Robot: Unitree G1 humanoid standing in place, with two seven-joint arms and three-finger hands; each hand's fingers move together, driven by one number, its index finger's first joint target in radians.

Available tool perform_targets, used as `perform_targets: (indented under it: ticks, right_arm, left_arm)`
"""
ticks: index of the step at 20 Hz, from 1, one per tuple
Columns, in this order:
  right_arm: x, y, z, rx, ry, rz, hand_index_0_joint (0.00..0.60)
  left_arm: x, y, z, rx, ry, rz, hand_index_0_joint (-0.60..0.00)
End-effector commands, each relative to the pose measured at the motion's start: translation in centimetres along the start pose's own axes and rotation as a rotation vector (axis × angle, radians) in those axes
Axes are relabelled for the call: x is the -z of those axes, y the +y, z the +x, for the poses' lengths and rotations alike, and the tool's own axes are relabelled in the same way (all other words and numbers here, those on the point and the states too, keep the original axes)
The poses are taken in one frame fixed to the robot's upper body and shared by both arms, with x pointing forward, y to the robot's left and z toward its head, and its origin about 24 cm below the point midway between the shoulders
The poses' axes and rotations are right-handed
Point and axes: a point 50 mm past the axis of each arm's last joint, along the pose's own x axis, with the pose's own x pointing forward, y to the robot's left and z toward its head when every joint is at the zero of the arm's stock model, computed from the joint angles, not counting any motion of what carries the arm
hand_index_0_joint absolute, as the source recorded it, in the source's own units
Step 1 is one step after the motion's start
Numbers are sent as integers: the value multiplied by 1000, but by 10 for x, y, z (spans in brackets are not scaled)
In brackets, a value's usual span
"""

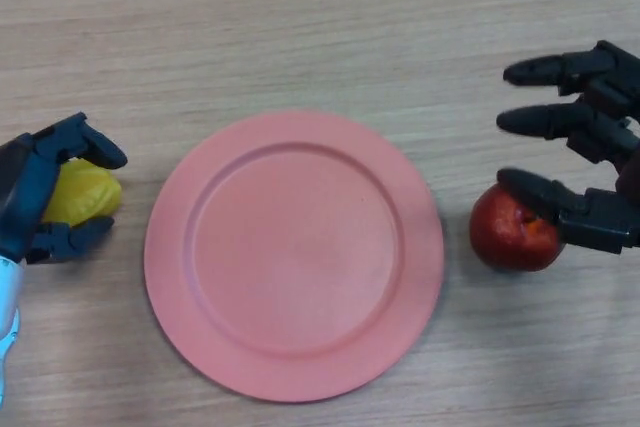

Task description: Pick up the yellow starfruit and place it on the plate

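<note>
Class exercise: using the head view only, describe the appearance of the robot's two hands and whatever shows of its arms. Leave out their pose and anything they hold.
The left hand is dark blue and the right hand is matt black, both with thick, blocky, segmented fingers ending in rounded tips. A white, smooth-cased section of arm shows below the left hand; no markings are visible.

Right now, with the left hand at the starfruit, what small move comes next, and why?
Probably lift: the left hand is already curled round the starfruit, which lies on the table left of the empty plate. Raise it slightly before carrying it right.
</note>
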Motion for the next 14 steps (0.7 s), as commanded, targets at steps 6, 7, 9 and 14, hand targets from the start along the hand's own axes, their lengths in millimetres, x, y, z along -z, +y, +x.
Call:
perform_targets:
  ticks: [6,7,9,14]
  right_arm:
    - [-31,-14,-2,69,-168,-47,0]
    - [-32,-14,-1,73,-175,-53,0]
    - [-32,-14,-2,75,-183,-71,0]
    - [-34,-15,-2,80,-197,-80,0]
  left_arm:
    - [-49,55,-1,-296,-230,29,-600]
    - [-57,50,-3,-268,-256,-3,-600]
    - [-73,36,-7,-198,-302,8,-600]
    - [-107,-8,-26,134,-343,-152,-600]
